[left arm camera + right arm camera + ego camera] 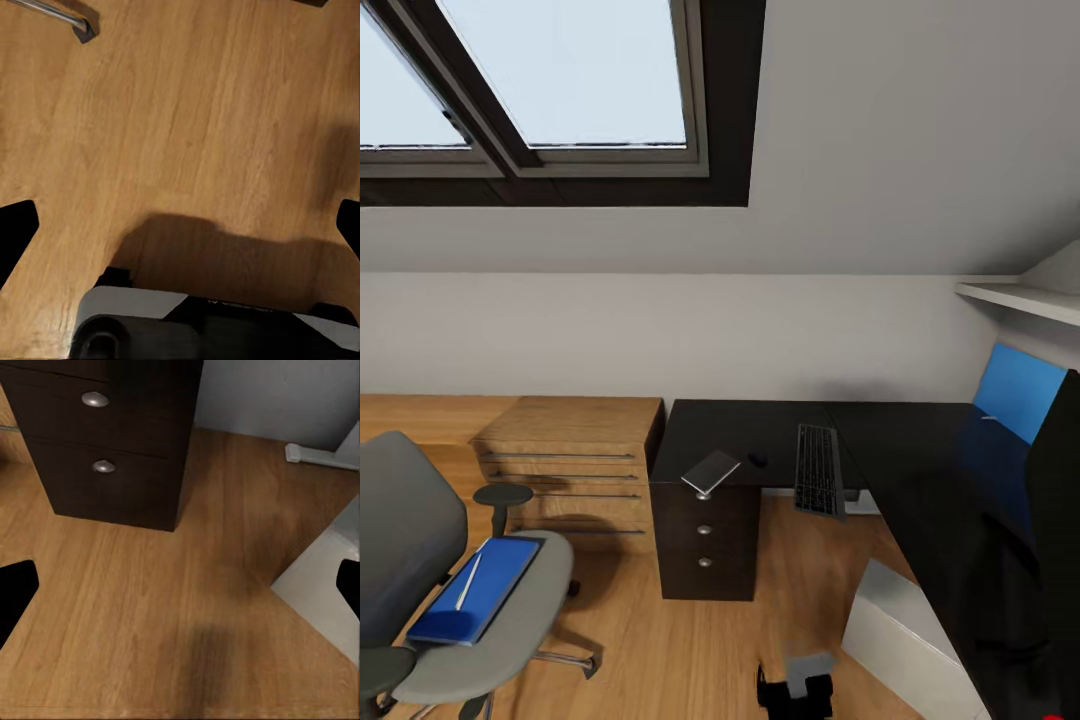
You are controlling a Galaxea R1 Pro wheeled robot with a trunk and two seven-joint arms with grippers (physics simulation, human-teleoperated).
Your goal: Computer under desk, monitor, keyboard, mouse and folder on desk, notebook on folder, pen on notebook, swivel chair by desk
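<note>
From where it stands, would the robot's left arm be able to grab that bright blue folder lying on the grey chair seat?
Probably not yet: the bright blue folder lies unobstructed on the grey swivel chair, a white pen atop it, but the left gripper points at bare wooden floor.

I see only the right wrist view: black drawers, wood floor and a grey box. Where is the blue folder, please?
Observer: In the head view the folder lies on the seat of the swivel chair, to the left of the drawers.
Operator: Is something on top of it?
Observer: Yes, the pen lies on it.
Operator: And what is on the desk?
Observer: The notebook is at the corner above the drawers. To its right comes the mouse, then the keyboard.
</note>
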